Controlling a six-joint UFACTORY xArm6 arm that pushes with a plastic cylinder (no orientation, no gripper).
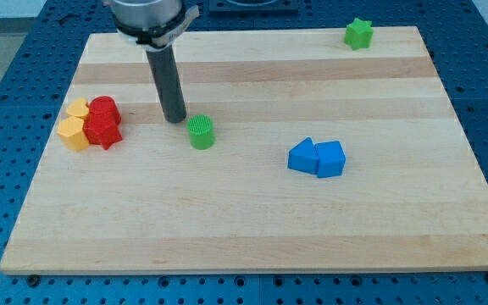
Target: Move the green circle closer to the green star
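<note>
My tip (174, 119) just beside green circle (201, 133)

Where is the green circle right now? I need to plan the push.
The green circle sits left of the board's centre, just right of and below my tip, with the blue blocks to its right and the green star far off at top right.

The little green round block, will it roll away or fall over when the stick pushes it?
The small green round block stands on its flat end and looks squat, so it will probably slide, not roll or tip. The smooth wooden board should let it glide. My tip sits just off its upper-left, so an off-centre push might make it veer.
</note>
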